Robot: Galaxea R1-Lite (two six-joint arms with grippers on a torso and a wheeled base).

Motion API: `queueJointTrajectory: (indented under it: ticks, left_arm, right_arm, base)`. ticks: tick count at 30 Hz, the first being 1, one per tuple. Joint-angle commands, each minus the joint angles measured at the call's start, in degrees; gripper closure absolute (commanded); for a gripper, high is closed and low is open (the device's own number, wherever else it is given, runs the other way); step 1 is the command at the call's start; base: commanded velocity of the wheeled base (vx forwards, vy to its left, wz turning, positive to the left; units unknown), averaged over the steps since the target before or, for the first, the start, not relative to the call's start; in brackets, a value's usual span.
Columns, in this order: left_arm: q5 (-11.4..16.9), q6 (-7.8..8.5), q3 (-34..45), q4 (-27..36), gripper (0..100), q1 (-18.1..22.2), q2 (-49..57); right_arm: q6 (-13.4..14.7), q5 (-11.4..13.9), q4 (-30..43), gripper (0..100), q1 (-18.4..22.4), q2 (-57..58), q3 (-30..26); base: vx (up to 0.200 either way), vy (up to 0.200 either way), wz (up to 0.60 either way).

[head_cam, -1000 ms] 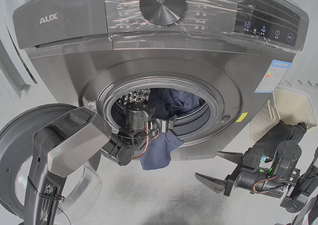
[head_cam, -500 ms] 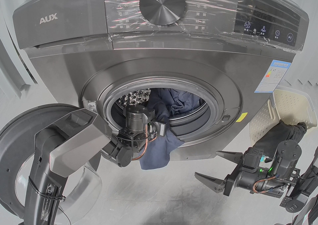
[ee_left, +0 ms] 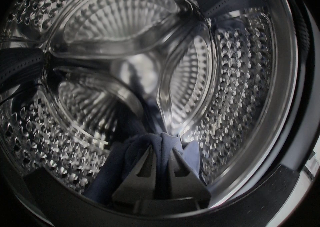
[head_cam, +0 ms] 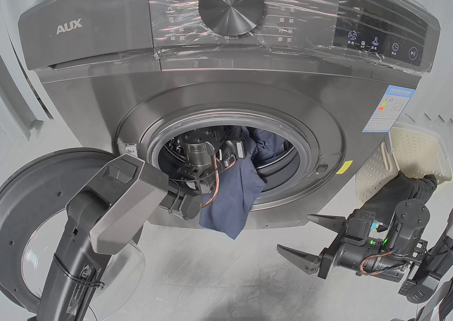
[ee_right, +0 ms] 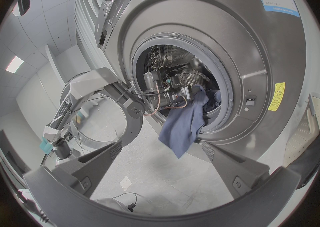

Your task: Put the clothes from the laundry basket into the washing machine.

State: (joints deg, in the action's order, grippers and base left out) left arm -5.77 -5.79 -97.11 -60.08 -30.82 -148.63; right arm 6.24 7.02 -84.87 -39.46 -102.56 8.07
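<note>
A dark blue garment drapes out over the rim of the washing machine opening and hangs down toward the floor. My left gripper is inside the drum mouth, shut on a fold of that blue garment. The left arm enters the opening from the lower left. The same garment hangs from the door ring in the right wrist view. My right gripper is low at the right, above the floor, open and holding nothing. A black garment spills from the cream laundry basket beside the machine.
The round machine door stands swung open at the left, behind my left arm. Bare grey floor lies in front of the machine. The perforated steel drum is deep behind the left gripper.
My left gripper has risen and gone deeper into the drum opening, and has shut on the blue garment, which still hangs below the rim. The right arm has stayed still.
</note>
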Motion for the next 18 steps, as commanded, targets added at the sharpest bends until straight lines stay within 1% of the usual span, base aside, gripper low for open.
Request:
queueJointTrajectory:
  ticks: [1, 2, 3, 5, 9, 10, 12, 15, 16, 18]
  left_arm:
    - [-1.53, -0.45, -12.75, -1.8, 100, 0.76, -8.43]
    - [-1.53, -0.45, -12.75, -1.8, 100, 0.76, -8.43]
    - [-2.67, -0.54, -17.48, -0.04, 100, 1.02, -10.28]
    - [-3.55, -0.54, -17.48, 0.84, 100, 1.02, -10.81]
    - [-4.25, -0.63, -17.48, 1.01, 100, 0.67, -10.98]
    - [-4.52, -0.8, -17.48, 1.1, 0, 0.5, -10.72]
    - [-4.52, -0.89, -16.27, 1.1, 0, 0.23, -10.1]
    - [-4.52, -0.89, -11.0, 0.92, 0, -0.38, -6.24]
    - [-4.43, -0.8, -6.42, 1.1, 0, -0.73, -3.51]
    - [-3.55, -0.71, -0.27, 1.45, 0, -1.53, 0.8]
  right_arm:
    - [0.09, 0.01, -0.03, 0, -0.09, -0.1, 0.02]
    - [0.09, 0.01, -0.03, 0, -0.09, -0.1, 0.02]
    - [0.17, 0.01, -0.03, 0, -0.09, -0.18, -0.07]
    - [0.17, 0.01, -0.03, 0, -0.09, -0.36, -0.16]
    - [0.17, 0.1, -0.12, 0, -0.09, -0.62, -0.07]
    - [0.17, 0.1, -0.12, 0, -0.09, -0.71, -0.16]
    - [0.17, 0.1, -0.21, 0, 0.0, -0.62, -0.16]
    - [0.17, 0.1, -0.21, 0, 0.0, -0.62, -0.25]
    - [0.17, 0.1, -0.21, 0, -0.09, -0.62, -0.34]
    - [0.17, 0.1, -0.12, 0, -0.09, -0.62, -0.34]
  base:
    - [0.0, 0.0, 0.0]
    - [0.0, 0.0, 0.0]
    - [0.0, 0.0, 0.0]
    - [0.0, 0.0, 0.0]
    - [0.0, 0.0, 0.0]
    - [0.0, 0.0, 0.0]
    - [0.0, 0.0, 0.0]
    - [0.0, 0.0, 0.0]
    - [0.0, 0.0, 0.0]
    - [0.0, 0.0, 0.0]
